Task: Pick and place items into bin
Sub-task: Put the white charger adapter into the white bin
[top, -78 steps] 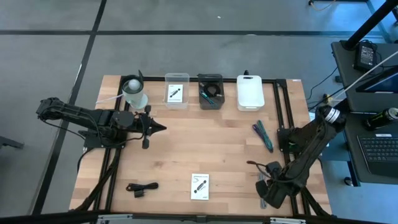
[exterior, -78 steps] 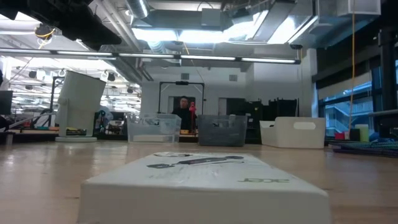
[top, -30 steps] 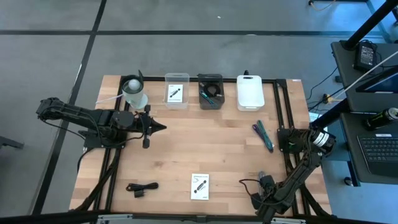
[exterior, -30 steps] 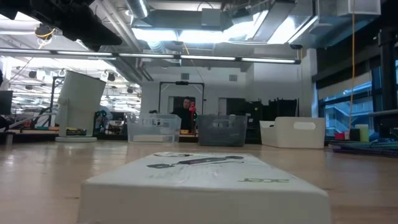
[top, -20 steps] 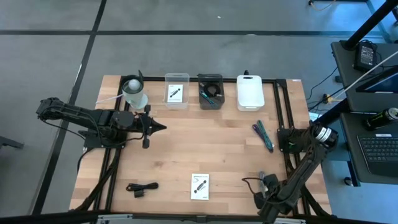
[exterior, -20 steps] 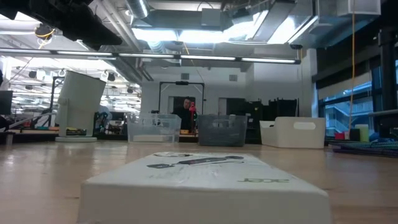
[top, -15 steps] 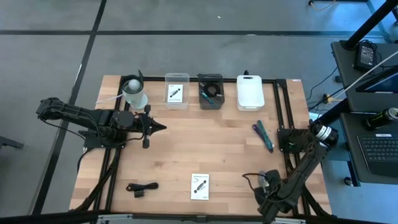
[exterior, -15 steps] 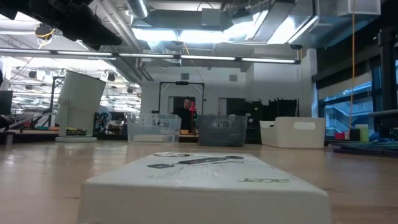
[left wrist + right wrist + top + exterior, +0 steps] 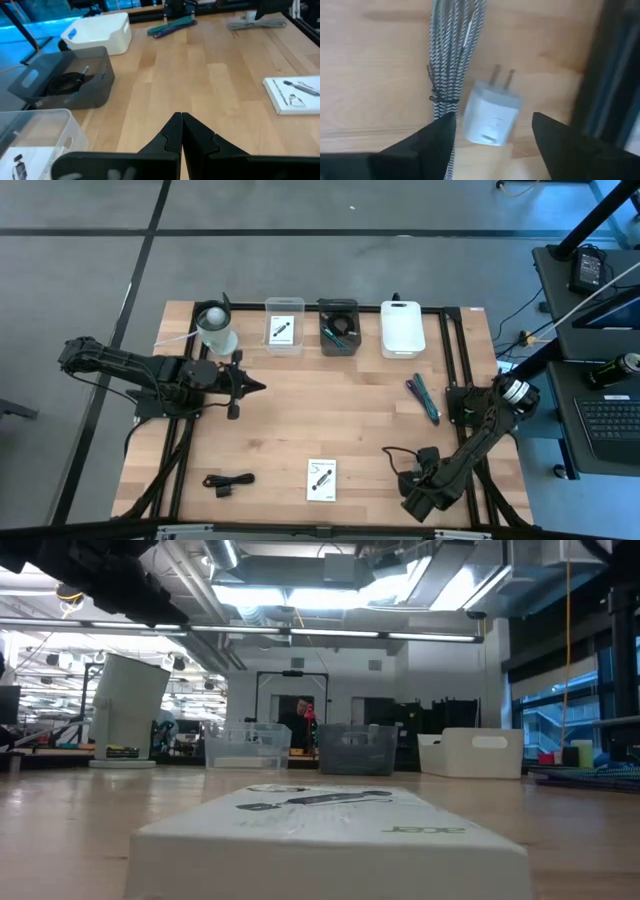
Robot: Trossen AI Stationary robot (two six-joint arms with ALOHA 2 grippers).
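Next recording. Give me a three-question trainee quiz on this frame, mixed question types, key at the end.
1. True or false: the right gripper has its fingers spread around the white plug-in charger block beside the braided grey cable.
2. Which bin holds a black coiled cable? A) clear plastic bin B) dark grey bin C) white open bin
3. Fill in: the left gripper has its fingers ____.

Key: 1 true; 2 B; 3 shut
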